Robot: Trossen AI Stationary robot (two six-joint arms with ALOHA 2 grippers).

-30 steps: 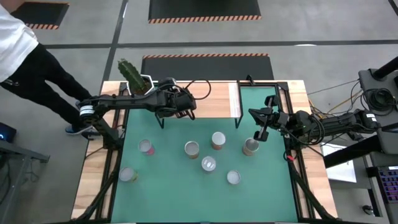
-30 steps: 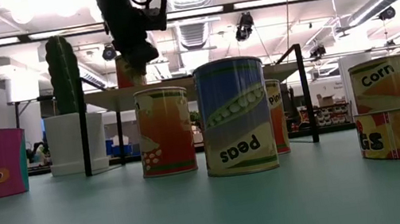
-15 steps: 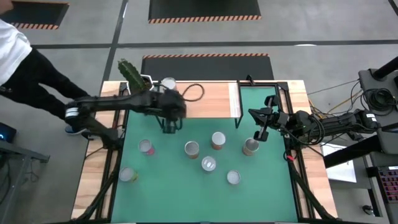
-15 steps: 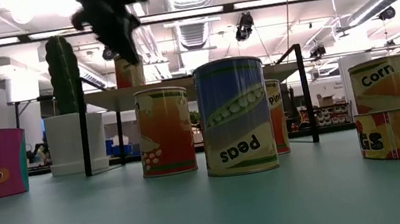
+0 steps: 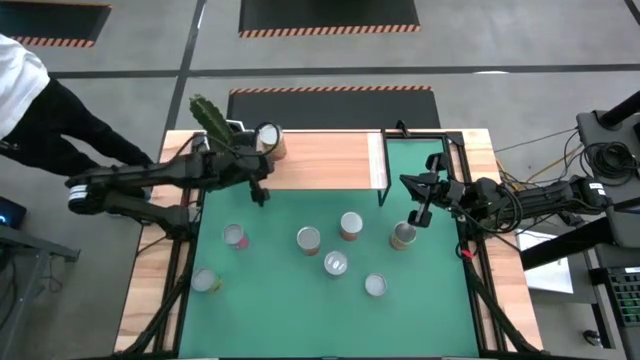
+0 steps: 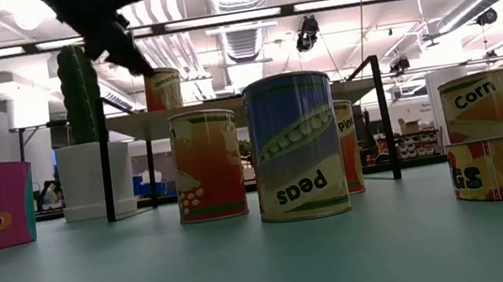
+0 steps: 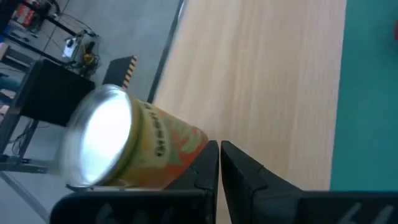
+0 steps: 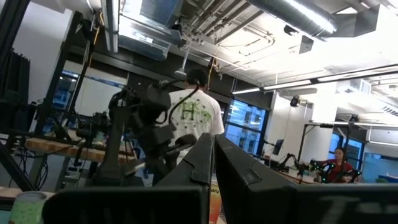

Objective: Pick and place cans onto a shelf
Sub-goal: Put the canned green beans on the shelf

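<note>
One orange-labelled can [image 5: 268, 137] stands upright on the far left corner of the light-wood shelf [image 5: 325, 160]; it also shows in the low view [image 6: 162, 89] and the left wrist view [image 7: 124, 146]. My left gripper [image 5: 258, 190] is shut and empty, raised beside the shelf's left end, apart from that can [image 7: 219, 149]. Several cans stand on the green mat, among them a pink one [image 5: 234, 236] and one [image 5: 402, 236] near my right gripper [image 5: 420, 213]. My right gripper is shut and empty, held above the mat [image 8: 213, 146].
A cactus in a white pot [image 5: 213, 122] stands at the table's far left corner, close to the shelf and my left arm. A black frame [image 5: 425, 140] borders the far right. A person [image 5: 40, 110] stands beyond the left edge. In the low view the can cut off at the right edge stands nearest.
My left gripper has let go of the orange-labelled can, which now stands on the shelf's far left corner. The gripper has drawn back from it toward the table's left edge.
</note>
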